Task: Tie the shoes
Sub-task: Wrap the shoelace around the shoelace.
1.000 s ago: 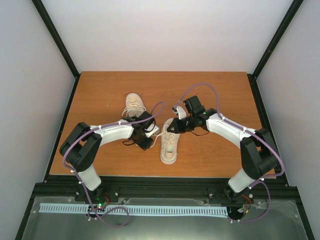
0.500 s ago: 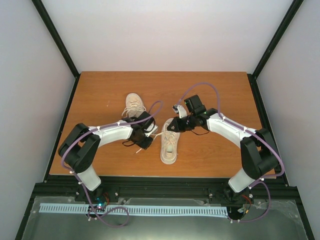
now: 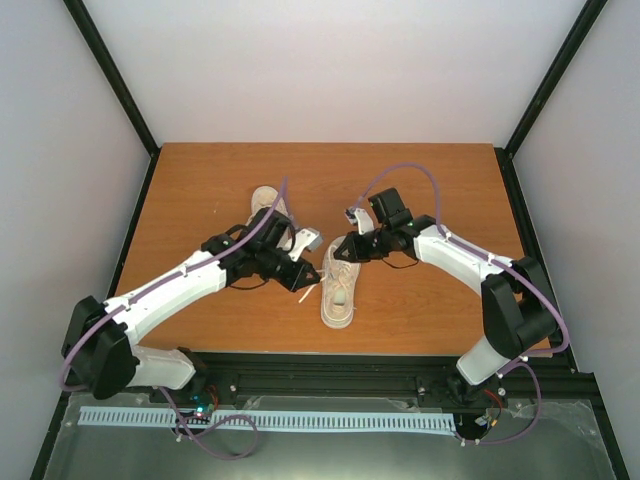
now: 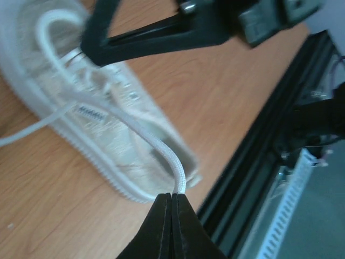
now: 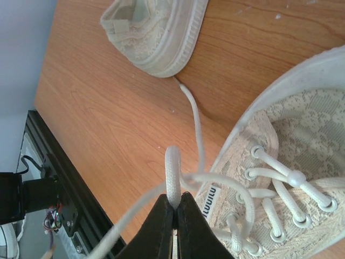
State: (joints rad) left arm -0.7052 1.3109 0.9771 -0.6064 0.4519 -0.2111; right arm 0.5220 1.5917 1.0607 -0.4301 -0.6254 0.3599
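Observation:
Two cream shoes lie on the wooden table. The near shoe (image 3: pixel 338 296) points away from me, and the far shoe (image 3: pixel 266 205) is partly hidden under my left arm. My left gripper (image 3: pixel 313 275) is at the near shoe's left side, shut on a white lace (image 4: pixel 161 151) that runs up from its tips (image 4: pixel 173 195) to the shoe (image 4: pixel 116 154). My right gripper (image 3: pixel 328 262) hovers over the shoe's top end, shut (image 5: pixel 174 206) on a folded loop of lace (image 5: pixel 172 172). The laced eyelets (image 5: pixel 285 199) show beside it. The two grippers are close together.
The black frame rail (image 3: pixel 330 365) runs along the table's near edge, just behind the near shoe's heel. Purple cables loop over both arms. The far shoe's heel (image 5: pixel 156 32) lies just beyond my right gripper, and a loose lace end (image 5: pixel 191 105) trails on the wood.
My left arm has stretched out and swung right toward the near shoe, and its gripper has shut on a lace. The right gripper has barely moved and keeps hold of its loop.

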